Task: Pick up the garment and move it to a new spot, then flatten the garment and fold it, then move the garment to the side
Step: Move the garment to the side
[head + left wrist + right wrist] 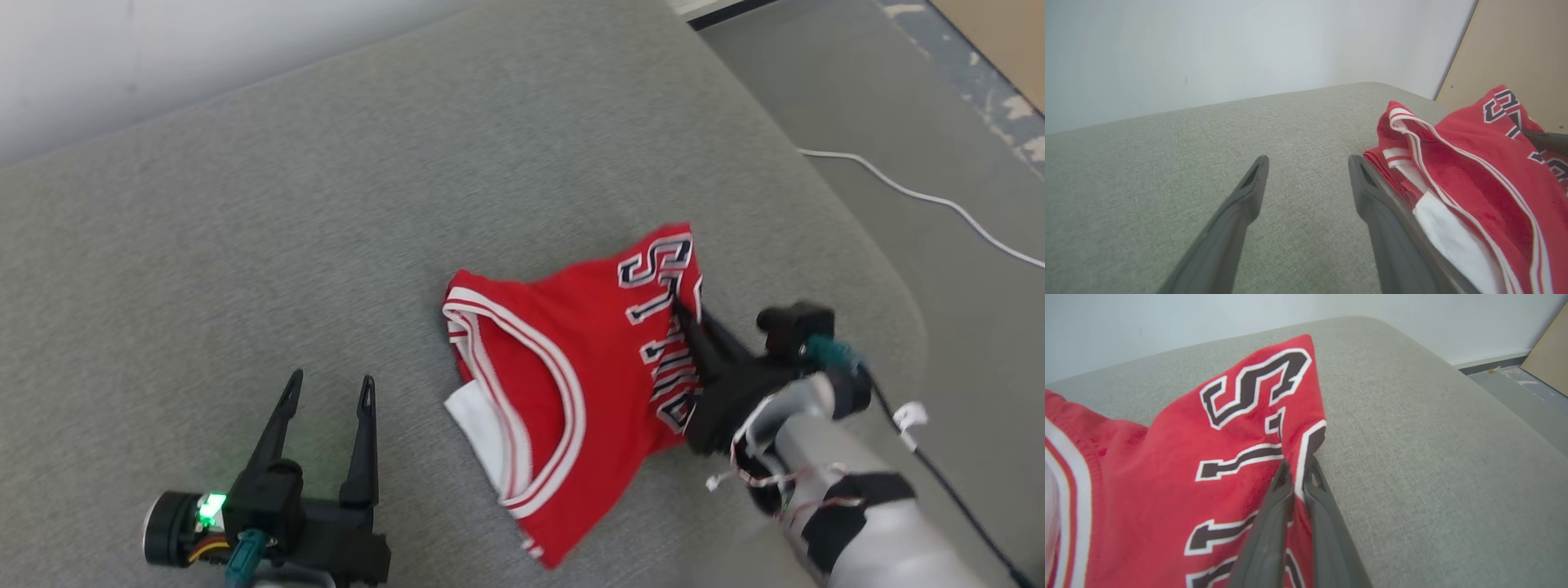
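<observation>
The garment (571, 384) is a red jersey with white-striped trim and dark lettering, lying bunched on the grey cushion right of centre. My right gripper (684, 314) is shut on the jersey's right edge, by the lettering; the right wrist view shows the red cloth (1167, 477) pinched between the two fingers (1274, 522). My left gripper (331, 388) stands open at the lower left, fingers pointing up, nothing between them. In the left wrist view the jersey (1474, 171) lies just beyond the right finger (1384, 220), clear of it.
The wide grey cushion (286, 245) spreads to the left and back. Its rounded right edge (890, 278) drops to a grey floor with a white cable (922, 196). A pale wall (163, 57) runs behind, and a tan board (1515, 53) leans beside it.
</observation>
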### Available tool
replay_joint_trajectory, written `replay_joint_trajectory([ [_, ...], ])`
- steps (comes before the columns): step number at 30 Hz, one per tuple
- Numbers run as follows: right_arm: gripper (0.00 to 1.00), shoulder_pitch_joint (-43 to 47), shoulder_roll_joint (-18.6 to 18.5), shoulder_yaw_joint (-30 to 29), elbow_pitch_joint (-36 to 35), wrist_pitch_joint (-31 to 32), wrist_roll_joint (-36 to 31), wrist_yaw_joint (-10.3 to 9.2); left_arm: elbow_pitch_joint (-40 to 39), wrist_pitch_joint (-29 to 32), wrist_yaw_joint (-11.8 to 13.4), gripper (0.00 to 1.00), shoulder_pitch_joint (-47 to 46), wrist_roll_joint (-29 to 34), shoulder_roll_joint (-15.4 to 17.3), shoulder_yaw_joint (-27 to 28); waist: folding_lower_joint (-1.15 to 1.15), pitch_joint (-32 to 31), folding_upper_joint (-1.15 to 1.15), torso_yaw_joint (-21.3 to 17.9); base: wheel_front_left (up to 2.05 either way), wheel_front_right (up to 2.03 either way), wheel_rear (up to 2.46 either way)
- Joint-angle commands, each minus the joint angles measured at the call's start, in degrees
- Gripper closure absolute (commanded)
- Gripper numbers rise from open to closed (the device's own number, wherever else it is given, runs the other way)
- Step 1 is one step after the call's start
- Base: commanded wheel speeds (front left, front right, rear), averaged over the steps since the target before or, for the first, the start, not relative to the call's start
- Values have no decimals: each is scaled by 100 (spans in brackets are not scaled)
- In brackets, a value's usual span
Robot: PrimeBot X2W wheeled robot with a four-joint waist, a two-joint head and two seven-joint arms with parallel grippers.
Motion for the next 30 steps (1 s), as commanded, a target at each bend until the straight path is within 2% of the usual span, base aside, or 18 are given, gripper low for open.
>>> replay_joint_trajectory([
  [1,100,-335,-60,-152,28,-26,-123,-17,-116,-16,28,0,-183,96,16,-29,-1,383,-1,473,0,0,0],
  [6,100,-1051,-296,-733,179,-26,-396,-17,-397,-17,35,0,-447,234,17,-255,-1,871,-1,1144,0,0,0],
  [10,100,-1595,-622,-1262,481,-25,-734,-17,-564,-16,68,0,-619,272,17,-412,-1,1184,-1,1670,0,0,0],
  [11,100,-1595,-622,-1262,481,-25,-734,-17,-564,-16,68,0,-619,272,17,-412,-1,1184,-1,1670,0,0,0],
  [17,100,-2286,-1318,-2310,1332,-26,-1183,-16,-763,-16,165,0,-730,330,24,-561,-1,1502,-1,2326,0,0,0],
  [25,100,-2490,-2415,-3766,1926,-26,-2013,-17,-967,-16,288,0,-705,322,80,-606,-1,1607,-1,2665,0,0,0],
  [30,100,-2260,-2839,-4724,2024,-27,-2686,-17,-999,-16,312,0,-686,278,113,-600,-1,1558,-1,2696,0,0,0],
])
